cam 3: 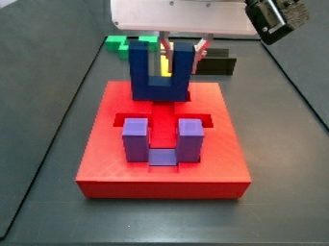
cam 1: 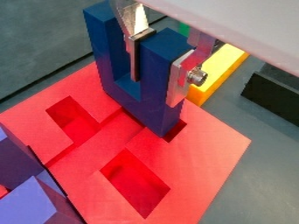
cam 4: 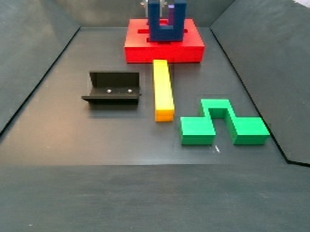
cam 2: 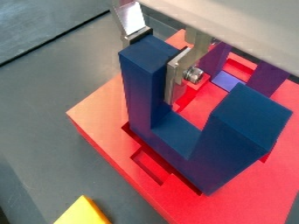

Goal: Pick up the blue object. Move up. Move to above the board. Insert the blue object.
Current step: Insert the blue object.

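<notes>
Dark floor, gripper (cam 1: 160, 54) jaws clamping blue object (cam 1: 138, 80), prongs upright, base above board (cam 1: 205, 153) recess

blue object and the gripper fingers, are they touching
Touching. In a wrist view the gripper straddles one prong of the blue object above the board; a finger lies flat against its side.

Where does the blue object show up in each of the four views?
Wrist view: blue object upper middle, one prong between the gripper fingers.
Wrist view: centre, filling much of the picture.
Side view: upper middle.
Side view: top edge, small.
Shared landmark: the board beneath it.
</notes>
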Available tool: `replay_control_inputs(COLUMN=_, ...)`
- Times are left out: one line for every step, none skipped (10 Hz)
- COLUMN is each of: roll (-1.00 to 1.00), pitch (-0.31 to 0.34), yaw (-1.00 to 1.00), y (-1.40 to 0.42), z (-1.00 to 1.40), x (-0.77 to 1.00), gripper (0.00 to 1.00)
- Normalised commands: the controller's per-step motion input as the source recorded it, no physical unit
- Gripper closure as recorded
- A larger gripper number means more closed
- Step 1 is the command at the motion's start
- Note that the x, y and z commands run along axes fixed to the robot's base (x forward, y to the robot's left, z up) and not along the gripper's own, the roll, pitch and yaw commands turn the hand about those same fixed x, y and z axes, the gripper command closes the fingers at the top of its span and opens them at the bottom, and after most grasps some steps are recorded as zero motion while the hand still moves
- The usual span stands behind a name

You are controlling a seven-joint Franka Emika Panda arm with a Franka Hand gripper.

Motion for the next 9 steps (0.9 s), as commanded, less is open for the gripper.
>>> replay_control_inputs(roll=0.0, pitch=-0.046, yaw=0.0, y=0.0, z=-0.24, x=0.21, gripper=1.0)
replay_control_inputs(roll=0.0, pitch=-0.037, yaw=0.01, y=0.0, z=-0.21, x=0.35, gripper=1.0)
replay_control_inputs(roll=0.0, pitch=-0.007, yaw=0.0, y=0.04, z=-0.22, x=0.24, gripper=1.0)
replay_control_inputs(roll=0.0, pitch=-0.003, yaw=0.0, y=0.06, z=-0.27, x=0.17, gripper=1.0)
replay_control_inputs(roll=0.01, pitch=-0.004, yaw=0.0, y=0.04, z=-0.31, x=0.05, gripper=1.0)
replay_control_inputs(roll=0.05, pitch=0.0, yaw=0.0, y=0.05, z=-0.33, x=-0.08, gripper=1.0)
replay_control_inputs(roll=0.0, pitch=0.0, yaw=0.0, y=0.06, z=-0.23, x=-0.22, gripper=1.0)
replay_control_inputs(roll=-0.01, pitch=-0.043, yaw=-0.06, y=0.0, z=-0.12, x=-0.27, gripper=1.0)
replay_control_inputs(roll=-0.02, pitch=-0.064, yaw=-0.02, y=0.0, z=-0.1, x=-0.22, gripper=1.0)
